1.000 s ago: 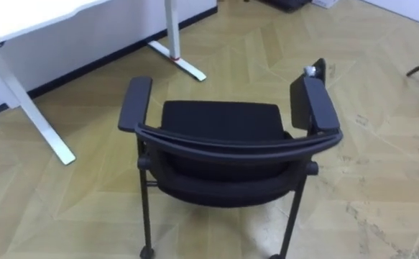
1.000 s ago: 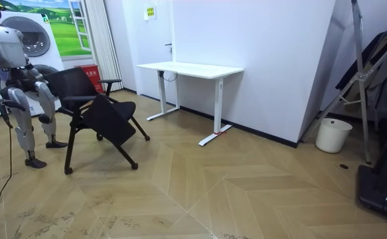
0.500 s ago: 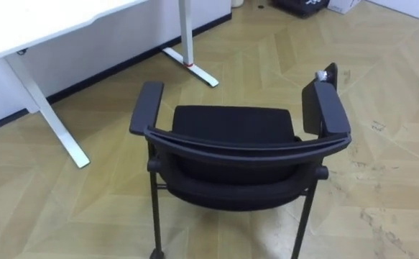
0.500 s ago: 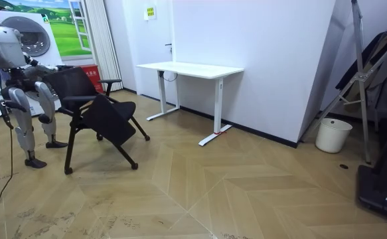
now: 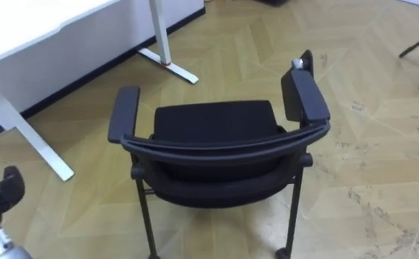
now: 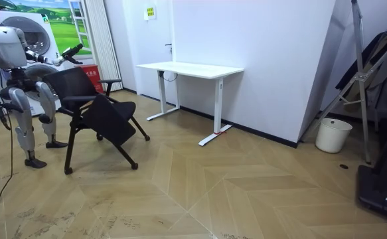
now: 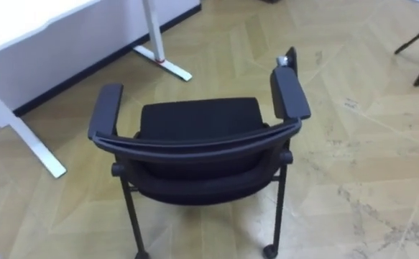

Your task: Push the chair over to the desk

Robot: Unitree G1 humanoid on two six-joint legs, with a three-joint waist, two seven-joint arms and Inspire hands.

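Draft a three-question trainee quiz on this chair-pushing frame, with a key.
1. True or false: the left hand is touching the chair.
2. Which part of the chair is turned toward the robot? A) the seat's front edge B) the backrest C) one armrest, side-on
3. Fill in: beyond the chair, at the eye view's upper left, stands a white ____.
Key: 1 false, the hand is apart from it at the lower left; 2 B; 3 desk.

The robot stands at nine o'clock behind the black chair (image 6: 103, 119), its left hand (image 6: 76, 50) held beside the backrest. A white desk (image 6: 190, 68) stands at twelve o'clock and a white bin (image 6: 332, 135) at three.
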